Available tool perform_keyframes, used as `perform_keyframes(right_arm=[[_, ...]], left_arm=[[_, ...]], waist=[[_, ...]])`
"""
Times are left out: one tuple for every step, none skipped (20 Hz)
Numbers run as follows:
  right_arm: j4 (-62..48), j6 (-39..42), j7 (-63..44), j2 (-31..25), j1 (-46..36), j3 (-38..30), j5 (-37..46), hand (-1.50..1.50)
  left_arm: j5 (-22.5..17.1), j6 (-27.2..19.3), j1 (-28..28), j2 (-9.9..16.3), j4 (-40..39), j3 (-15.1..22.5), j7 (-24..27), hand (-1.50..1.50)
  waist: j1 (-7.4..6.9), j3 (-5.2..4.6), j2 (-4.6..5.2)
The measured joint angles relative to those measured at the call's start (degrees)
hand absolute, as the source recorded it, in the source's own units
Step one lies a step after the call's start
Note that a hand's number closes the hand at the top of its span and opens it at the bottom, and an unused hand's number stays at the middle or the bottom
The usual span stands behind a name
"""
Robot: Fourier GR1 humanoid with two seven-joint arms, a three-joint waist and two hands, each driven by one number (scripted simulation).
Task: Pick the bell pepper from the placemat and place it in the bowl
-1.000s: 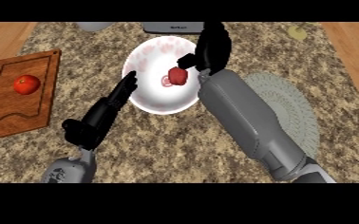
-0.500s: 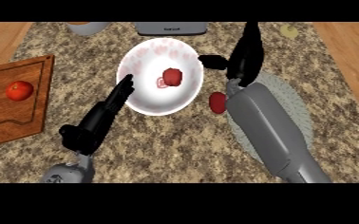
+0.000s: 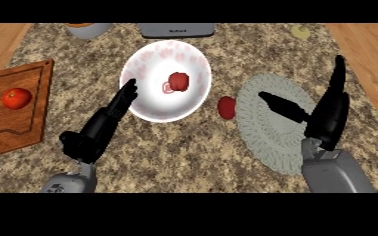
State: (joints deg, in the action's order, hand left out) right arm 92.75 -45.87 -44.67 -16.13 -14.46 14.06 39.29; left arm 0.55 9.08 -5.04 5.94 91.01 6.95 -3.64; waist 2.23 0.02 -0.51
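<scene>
looks basically done: bell pepper (image 3: pixel 178 81) sits in the bowl (image 3: pixel 148 107), right robot hand (image 3: pixel 325 115) spread over the placemat (image 3: pixel 269 130), holding nothing.

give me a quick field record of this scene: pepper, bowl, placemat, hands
bell pepper: lying inside the bowl
bowl: white, upright on the counter
placemat: grey, round, right of the bowl
second red item: on the counter between bowl and placemat
left hand: open, fingers straight at the bowl's left rim
right hand: open, above the placemat, holding nothing
tomato: on the wooden board
</scene>
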Motion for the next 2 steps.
perform_keyframes(right_arm=[[2.66,0.24,1.52,-1.66,2.8,-0.61,-2.49,-1.5],[4.88,0.66,3.24,-3.18,5.29,-1.32,-5.26,-1.5]], left_arm=[[-0.05,0.31,0.38,0.27,-0.05,-0.18,0.64,0.0],[-0.19,0.53,0.3,0.45,0.25,-0.33,0.39,0.0]], waist=[[-0.21,0.01,0.06],[-0.44,0.01,0.12]])
